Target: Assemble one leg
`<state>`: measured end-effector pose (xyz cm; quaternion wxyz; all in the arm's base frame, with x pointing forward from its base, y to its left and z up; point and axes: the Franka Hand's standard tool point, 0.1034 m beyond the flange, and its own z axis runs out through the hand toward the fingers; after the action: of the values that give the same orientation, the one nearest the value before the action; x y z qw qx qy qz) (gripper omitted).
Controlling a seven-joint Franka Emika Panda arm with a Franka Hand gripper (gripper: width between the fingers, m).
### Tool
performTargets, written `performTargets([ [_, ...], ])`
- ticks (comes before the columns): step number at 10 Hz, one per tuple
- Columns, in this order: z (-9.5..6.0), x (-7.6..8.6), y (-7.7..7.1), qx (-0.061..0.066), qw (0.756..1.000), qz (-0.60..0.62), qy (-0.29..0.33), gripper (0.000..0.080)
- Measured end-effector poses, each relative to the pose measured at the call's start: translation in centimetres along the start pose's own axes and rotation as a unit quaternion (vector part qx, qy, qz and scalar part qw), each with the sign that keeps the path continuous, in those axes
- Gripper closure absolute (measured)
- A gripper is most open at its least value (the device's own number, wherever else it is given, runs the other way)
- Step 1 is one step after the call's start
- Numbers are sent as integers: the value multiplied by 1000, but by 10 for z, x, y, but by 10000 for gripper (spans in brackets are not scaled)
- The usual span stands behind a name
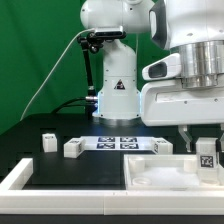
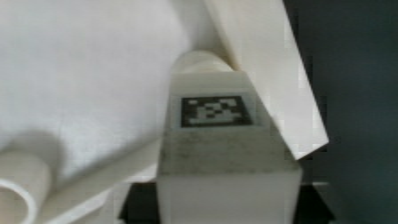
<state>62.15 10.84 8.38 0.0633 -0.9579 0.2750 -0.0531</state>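
Note:
My gripper is shut on a leg, a chunky white block with a black-and-white tag on its face. I hold it upright over the right part of the large flat white tray-like piece. In the wrist view the leg fills the middle, clamped between my dark fingers. Its far end is beside the raised rim of the tray-like piece. I cannot tell whether the leg touches the piece.
Two more legs lie on the black table at the exterior view's left. The marker board lies behind the tray-like piece, with another white block beside it. A white border edges the front left. The robot base stands at the back.

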Motion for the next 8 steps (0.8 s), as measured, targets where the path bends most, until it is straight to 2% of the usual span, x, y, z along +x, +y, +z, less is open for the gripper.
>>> performTargets([
  [2,0,1,1,-2,995,100,3,507],
  [5,0,-3,-1,-3,964,265,12,506],
  [7,0,-2,0,2,954,301,6,506],
  [8,1,-3,0,2,957,290,6,506],
])
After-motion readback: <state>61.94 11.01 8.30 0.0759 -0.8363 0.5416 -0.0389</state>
